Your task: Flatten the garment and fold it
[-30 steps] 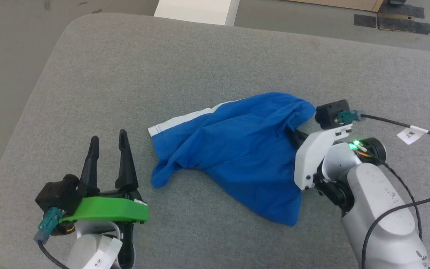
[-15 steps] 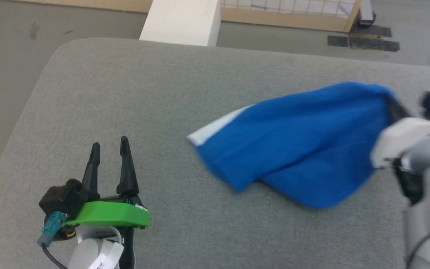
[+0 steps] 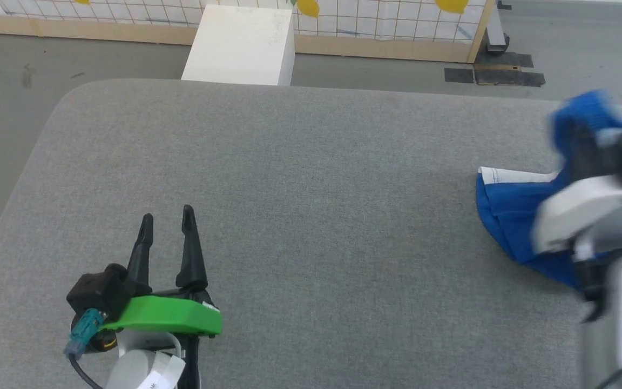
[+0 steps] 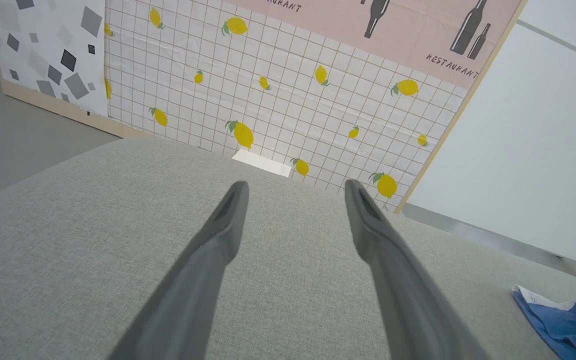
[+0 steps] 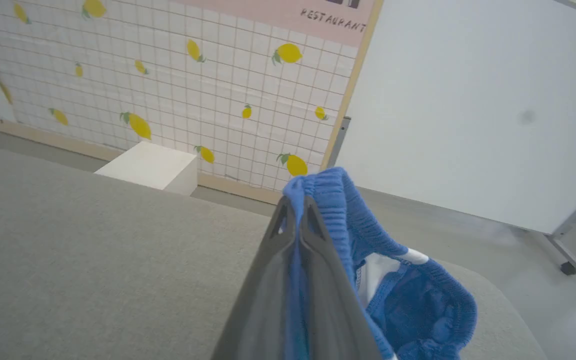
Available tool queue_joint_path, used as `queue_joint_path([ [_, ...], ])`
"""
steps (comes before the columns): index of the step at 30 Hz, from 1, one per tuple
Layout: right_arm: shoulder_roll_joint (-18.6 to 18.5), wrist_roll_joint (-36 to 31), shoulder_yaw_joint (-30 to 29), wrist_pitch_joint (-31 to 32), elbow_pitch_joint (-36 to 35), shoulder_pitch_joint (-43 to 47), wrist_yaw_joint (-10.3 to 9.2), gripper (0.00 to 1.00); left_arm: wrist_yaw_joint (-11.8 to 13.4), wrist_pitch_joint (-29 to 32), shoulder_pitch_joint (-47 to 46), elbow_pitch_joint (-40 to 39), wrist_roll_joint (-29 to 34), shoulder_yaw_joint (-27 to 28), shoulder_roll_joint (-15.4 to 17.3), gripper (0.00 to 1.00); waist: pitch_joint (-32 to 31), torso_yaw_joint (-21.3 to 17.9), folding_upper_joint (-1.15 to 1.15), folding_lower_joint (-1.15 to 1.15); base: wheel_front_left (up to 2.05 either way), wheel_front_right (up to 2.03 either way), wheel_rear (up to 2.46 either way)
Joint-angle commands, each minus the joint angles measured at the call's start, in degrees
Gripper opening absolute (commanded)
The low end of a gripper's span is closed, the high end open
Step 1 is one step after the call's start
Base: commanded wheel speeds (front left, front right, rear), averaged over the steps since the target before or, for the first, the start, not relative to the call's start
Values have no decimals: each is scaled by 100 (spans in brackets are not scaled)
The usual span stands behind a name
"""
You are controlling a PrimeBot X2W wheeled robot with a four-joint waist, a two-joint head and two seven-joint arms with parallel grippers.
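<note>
Grey fabric table [image 3: 311,162] carried the garment [image 3: 511,216] at its right edge, one end raised off the surface. Right claw [image 5: 295,212] was clamped on the gathered waistband. Left claw [image 3: 168,213] hovered over the near-left area, fingers wide apart, empty.

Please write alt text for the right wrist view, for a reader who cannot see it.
The right gripper, shut, pinches the gathered waistband of blue shorts over a grey padded table. Behind stands a lemon-patterned wall.
</note>
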Motion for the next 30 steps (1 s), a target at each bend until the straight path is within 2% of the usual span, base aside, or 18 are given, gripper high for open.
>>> queue_joint_path([
  [1,17,62,399,64,51,99,28,0,-28,-26,18,13,44,-25,-16,100,17,17,0,0,0,0,0],
  [8,17,719,2991,155,983,92,28,0,-51,-26,-47,54,31,-53,-16,100,104,129,0,0,0,0,0],
  [11,17,1173,3822,241,1426,81,28,0,-51,-26,-71,71,19,-75,-16,100,127,186,0,0,0,0,0],
  [12,17,1319,4023,265,1568,86,28,3,-49,-26,-83,78,15,-86,-16,100,135,206,0,0,0,0,0],
  [13,17,1411,4200,266,1666,75,28,57,-49,-26,-92,83,11,-99,-16,100,143,224,0,0,0,0,0],
  [14,17,1529,4301,269,1783,66,28,100,-44,-26,-102,86,7,-109,-16,100,149,234,0,0,0,0,0],
  [16,17,1653,4367,204,1900,35,28,100,-37,-26,-108,90,3,-125,-16,100,153,242,0,0,0,0,0],
  [19,17,1800,4176,-24,1860,13,28,100,-36,-26,-99,98,4,-141,-16,100,144,212,0,0,0,0,0],
  [23,17,1998,3499,-449,1441,166,28,100,-29,-26,-76,123,0,-173,-16,100,70,115,0,0,0,0,0],
  [30,17,1307,1325,-1377,635,824,28,100,-114,-26,-100,185,56,-381,-16,100,-52,-128,0,0,0,0,0],
])
